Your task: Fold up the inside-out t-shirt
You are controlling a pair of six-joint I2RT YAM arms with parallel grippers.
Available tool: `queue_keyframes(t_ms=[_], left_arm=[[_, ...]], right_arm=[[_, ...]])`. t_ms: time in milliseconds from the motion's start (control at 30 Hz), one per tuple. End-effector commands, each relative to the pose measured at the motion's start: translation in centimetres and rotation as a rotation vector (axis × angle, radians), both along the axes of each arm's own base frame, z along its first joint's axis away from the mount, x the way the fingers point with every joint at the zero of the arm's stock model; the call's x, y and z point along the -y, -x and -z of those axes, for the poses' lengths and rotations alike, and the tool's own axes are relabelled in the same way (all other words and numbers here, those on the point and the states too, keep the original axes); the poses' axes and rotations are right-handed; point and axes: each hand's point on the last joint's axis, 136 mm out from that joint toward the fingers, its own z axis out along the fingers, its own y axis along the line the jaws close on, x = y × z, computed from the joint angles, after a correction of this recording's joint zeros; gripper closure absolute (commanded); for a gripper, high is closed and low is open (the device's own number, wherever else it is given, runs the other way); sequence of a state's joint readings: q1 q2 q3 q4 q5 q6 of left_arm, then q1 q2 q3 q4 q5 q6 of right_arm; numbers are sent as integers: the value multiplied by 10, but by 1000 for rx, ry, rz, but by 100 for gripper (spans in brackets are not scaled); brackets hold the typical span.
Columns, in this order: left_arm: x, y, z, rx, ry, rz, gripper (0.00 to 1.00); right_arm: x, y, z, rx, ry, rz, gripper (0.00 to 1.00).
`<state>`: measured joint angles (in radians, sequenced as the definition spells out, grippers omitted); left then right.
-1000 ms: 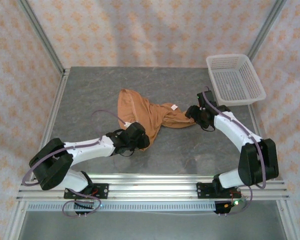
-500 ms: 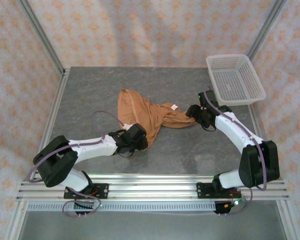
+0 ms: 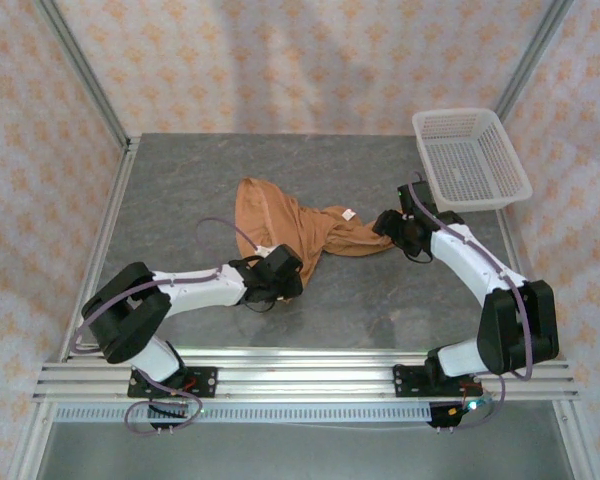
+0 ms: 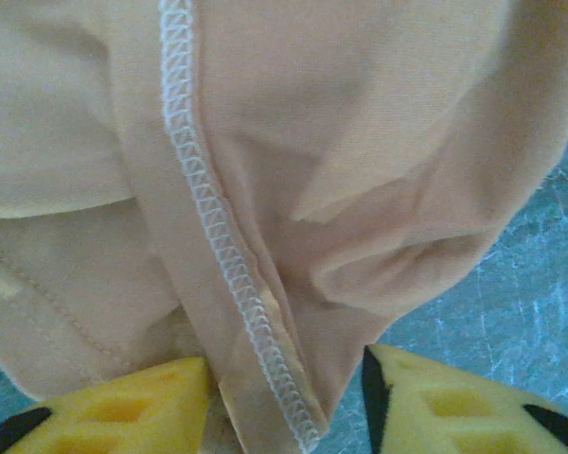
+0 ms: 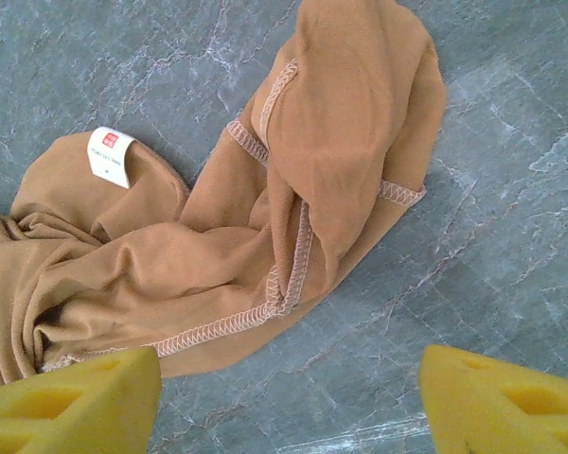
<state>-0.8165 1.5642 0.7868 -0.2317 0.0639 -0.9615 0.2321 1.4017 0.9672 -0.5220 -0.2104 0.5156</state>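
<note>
Kim: Left arm's moved since a sec ago. Its big black joint swung right, toward table ctr, and the left end effector point(image 3: 280, 275) dropped a bit lower at the shirt's near end. R arm approx same spot.

Lee: Ok. Biggest thing first?

Kim: Grey marbled table point(image 3: 380, 310), carries everything. Then the inside-out t-shirt point(image 3: 280, 225), orange-tan, bunched around mid-table. Wide part sits back-left, a twisted length runs right, and a narrow end comes toward the near edge.

Lee: Basket?

Kim: White mesh basket point(image 3: 458, 116) at far-right corner, well apart from the shirt.

Lee: End effectors?

Kim: Left one sits on the shirt's near end. On its wrist cam a fold w/ a white overlock seam point(image 4: 208, 218) runs btwn the yellow fingers point(image 4: 133, 397). A bit of table shows btwn cloth and the other finger, so can't tell if it's pinching or just straddling. The right end effector point(image 3: 388, 224) is at the shirt's right tip. Its wrist cam shows the fingers spread wide, released, w/ bare table btwn them and a hemmed lobe of cloth just ahead.

Lee: Smallest?

Kim: White neck label point(image 5: 111, 156) w/ a red mark, on a fold left of that lobe.
</note>
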Motion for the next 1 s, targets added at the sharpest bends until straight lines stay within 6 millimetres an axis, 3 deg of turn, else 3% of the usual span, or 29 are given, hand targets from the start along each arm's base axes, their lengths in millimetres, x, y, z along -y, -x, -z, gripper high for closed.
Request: queue_keyframes(t_ms=[0, 167, 333, 700, 967], left_arm=[[-13, -2, -10, 28, -67, -27, 47], [-18, -1, -11, 35, -76, -34, 46], [-12, -1, -4, 18, -59, -35, 49], [0, -9, -12, 35, -65, -16, 57], [-6, -5, -4, 15, -97, -24, 55]], right_arm=[[6, 4, 6, -20, 21, -4, 27], [5, 3, 7, -20, 17, -6, 27], [4, 3, 8, -21, 11, -8, 27], [2, 4, 8, -27, 4, -15, 28], [4, 3, 3, -19, 19, -22, 28]])
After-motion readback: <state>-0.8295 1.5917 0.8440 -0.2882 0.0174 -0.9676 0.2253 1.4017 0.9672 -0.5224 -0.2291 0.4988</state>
